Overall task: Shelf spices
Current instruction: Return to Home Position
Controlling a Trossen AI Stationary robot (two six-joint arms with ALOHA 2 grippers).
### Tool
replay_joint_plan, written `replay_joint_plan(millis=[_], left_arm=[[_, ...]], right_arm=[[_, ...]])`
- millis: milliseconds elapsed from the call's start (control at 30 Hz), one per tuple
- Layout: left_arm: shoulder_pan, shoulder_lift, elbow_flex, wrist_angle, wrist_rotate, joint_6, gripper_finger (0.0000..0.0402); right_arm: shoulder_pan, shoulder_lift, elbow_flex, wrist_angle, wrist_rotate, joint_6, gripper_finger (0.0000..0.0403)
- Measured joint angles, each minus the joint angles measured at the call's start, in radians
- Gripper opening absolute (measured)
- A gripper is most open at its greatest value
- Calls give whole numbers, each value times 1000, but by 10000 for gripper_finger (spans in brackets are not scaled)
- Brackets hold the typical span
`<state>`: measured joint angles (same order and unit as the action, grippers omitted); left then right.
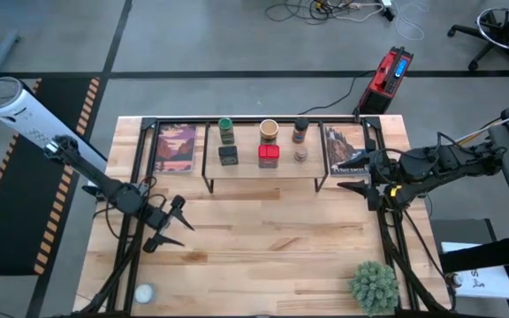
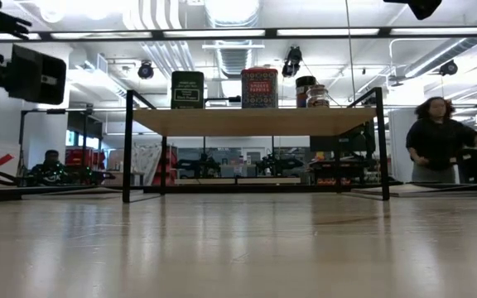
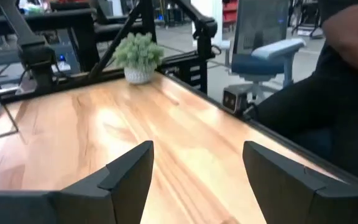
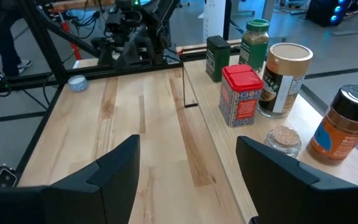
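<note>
All six spices stand on the shelf [image 1: 263, 179], in two rows. The far row holds the green-lidded jar [image 1: 226, 130], tan round jar [image 1: 269, 131] and brown bottle [image 1: 300, 131]. The near row holds the black box [image 1: 228, 155], red tin [image 1: 269, 155] and tiny clear jar [image 1: 300, 155]. The right wrist view shows them close: red tin [image 4: 241, 94], tan jar [image 4: 283, 79], brown bottle [image 4: 344, 124], clear jar [image 4: 283, 140]. My right gripper [image 1: 353, 181] hovers open off the shelf's right end. My left gripper [image 1: 177, 226] is open over the left of the table.
Two flat picture cards [image 1: 177, 148] [image 1: 347, 148] flank the shelf. A green spiky plant [image 1: 374, 284] sits at the near right corner and a small round pale object [image 1: 142, 292] at the near left. Bare tabletop lies between the arms. A person [image 2: 437, 136] stands beyond the table.
</note>
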<state>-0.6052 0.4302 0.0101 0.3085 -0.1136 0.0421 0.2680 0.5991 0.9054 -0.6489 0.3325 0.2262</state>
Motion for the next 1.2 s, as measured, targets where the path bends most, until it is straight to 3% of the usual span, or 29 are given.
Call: replay_joint_plan(millis=[267,567,700,900,1200], left_arm=[[73,-175,0,-265,1,-4,224],[245,-336,0,-275,2,-63,214],[339,-424,-1,-284,52,-107,211],[473,-431,-1,-290,75,-247,210],[710,-431,-1,-287,74,-239,223]], right_arm=[[0,0,0,0,0,0,226],[0,0,0,0,0,0,222],[0,0,0,0,0,0,231],[0,0,0,0,0,0,242],[0,0,0,0,0,0,250]])
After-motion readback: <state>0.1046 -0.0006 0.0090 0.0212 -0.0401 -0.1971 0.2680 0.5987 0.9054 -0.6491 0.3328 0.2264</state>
